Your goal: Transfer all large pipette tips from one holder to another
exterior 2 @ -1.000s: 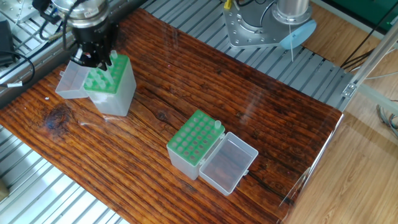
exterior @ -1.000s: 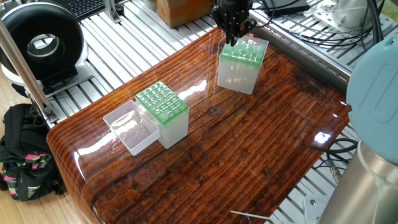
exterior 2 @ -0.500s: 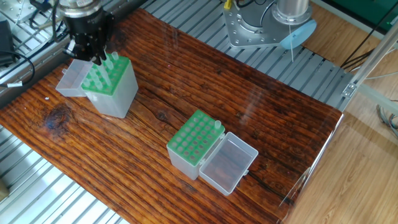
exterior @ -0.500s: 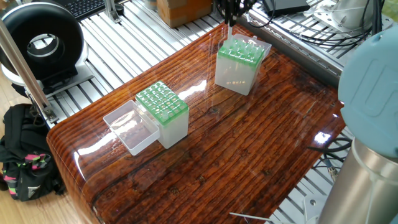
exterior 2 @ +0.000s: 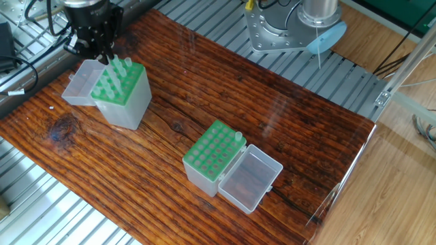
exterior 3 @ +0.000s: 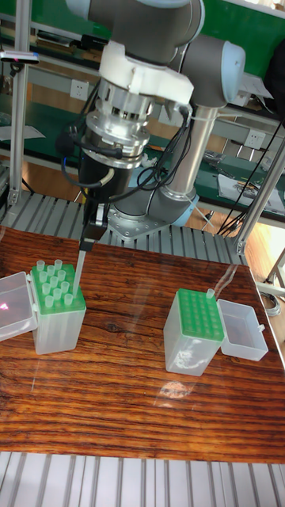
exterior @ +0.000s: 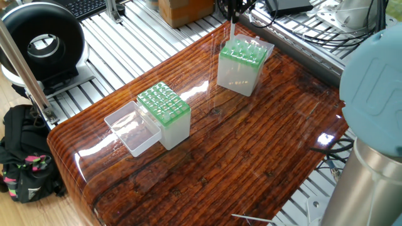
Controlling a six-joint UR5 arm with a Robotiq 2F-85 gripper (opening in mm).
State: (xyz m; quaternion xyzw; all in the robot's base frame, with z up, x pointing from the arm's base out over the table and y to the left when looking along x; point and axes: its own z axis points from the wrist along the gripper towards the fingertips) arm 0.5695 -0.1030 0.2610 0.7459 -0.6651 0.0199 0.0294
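1. The worktop (exterior 3: 142, 380) carries two green-topped holders: the source holder (exterior 3: 57, 313) at the frame's left, the destination holder (exterior 3: 194, 329) right of centre with one tip (exterior 3: 210, 295) seated.
2. My end effector (exterior 3: 89, 236) hangs above the source, pinched on a lifted tip (exterior 3: 81, 261), still drawing it out from among the remaining large pipette tips (exterior 3: 55, 285).

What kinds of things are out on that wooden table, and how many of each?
Green-topped holders: 2
Open clear lids: 2
Tip held in the gripper: 1
Tip standing in the nearly empty holder: 1
Total: 6, leaving out the tips in the fuller holder.
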